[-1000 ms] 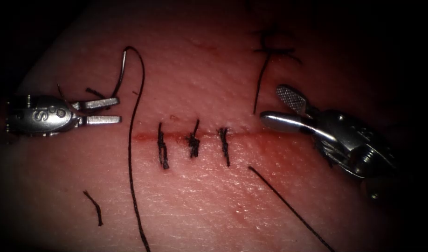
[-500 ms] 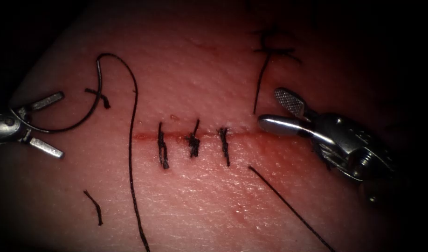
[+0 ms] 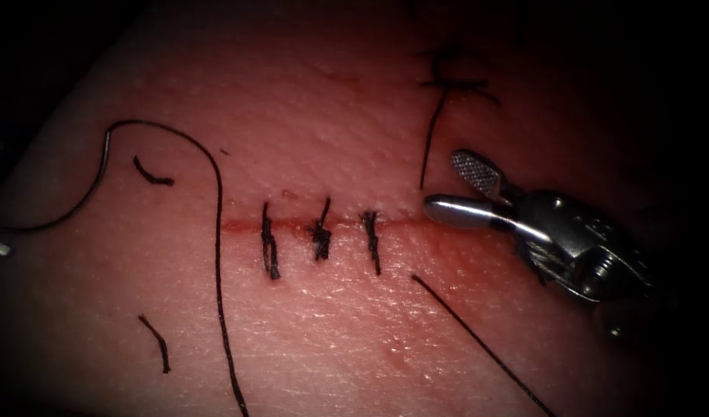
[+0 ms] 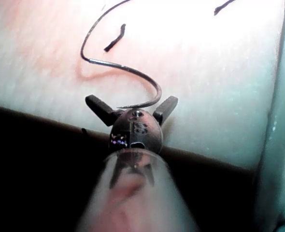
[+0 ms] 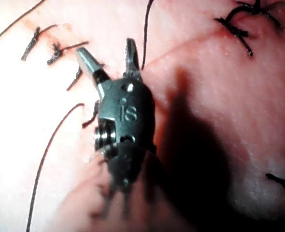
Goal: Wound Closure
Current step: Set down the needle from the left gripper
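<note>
Pink pork tissue (image 3: pixel 354 324) carried three dark stitches (image 3: pixel 320 232) over its red cut (image 3: pixel 239 226); right tool (image 3: pixel 461 188) gaped empty, left tool (image 4: pixel 132 105) gaped around the curved steel needle (image 4: pixel 133 75), right end unclosed.

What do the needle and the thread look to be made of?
Needle: looks like polished steel, a thin curve with a bright glint, lying on the tissue between the open left gripper jaws. Thread: dark, matte, limp, seemingly braided; fibre unclear.
</note>
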`<action>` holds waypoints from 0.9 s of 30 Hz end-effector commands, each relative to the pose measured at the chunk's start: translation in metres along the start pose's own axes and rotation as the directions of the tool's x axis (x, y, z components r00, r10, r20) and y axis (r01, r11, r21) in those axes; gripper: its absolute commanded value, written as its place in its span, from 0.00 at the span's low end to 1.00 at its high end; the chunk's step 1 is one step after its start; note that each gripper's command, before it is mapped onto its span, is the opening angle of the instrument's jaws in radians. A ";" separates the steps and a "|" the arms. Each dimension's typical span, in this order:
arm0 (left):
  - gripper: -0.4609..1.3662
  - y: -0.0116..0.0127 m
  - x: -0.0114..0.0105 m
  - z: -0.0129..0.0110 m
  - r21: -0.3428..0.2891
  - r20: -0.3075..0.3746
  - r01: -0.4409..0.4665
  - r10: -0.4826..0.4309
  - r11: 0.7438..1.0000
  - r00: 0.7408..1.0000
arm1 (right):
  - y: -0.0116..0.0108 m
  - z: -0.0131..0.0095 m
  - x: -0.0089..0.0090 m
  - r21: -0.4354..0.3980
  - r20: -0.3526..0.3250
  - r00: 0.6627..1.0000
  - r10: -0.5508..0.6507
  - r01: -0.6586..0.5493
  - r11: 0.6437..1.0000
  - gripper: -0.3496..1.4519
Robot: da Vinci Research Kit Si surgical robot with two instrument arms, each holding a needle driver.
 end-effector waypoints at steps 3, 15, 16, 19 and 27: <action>0.86 0.0001 0.0020 -0.0009 0.042 -0.054 -0.025 0.028 0.999 0.998 | -0.0001 0.0000 0.0001 0.002 0.000 1.000 0.000 0.000 1.000 0.83; 0.65 0.0024 0.0164 -0.0060 0.110 -0.231 -0.084 0.108 0.990 0.967 | -0.0002 0.0000 0.0001 0.003 0.000 1.000 0.000 0.000 1.000 0.84; 0.65 0.0025 0.0173 -0.0063 0.110 -0.238 -0.088 0.113 0.990 0.965 | -0.0002 0.0000 0.0001 0.006 0.000 1.000 0.000 0.000 1.000 0.83; 0.63 0.0029 0.0193 -0.0073 0.100 -0.246 -0.101 0.123 0.990 0.961 | -0.0002 0.0000 0.0001 0.006 0.000 1.000 0.000 0.000 1.000 0.84; 0.53 0.0053 0.0215 -0.0067 0.085 -0.288 -0.111 0.131 0.990 0.949 | -0.0003 0.0000 0.0003 0.015 0.004 1.000 -0.009 0.009 1.000 0.84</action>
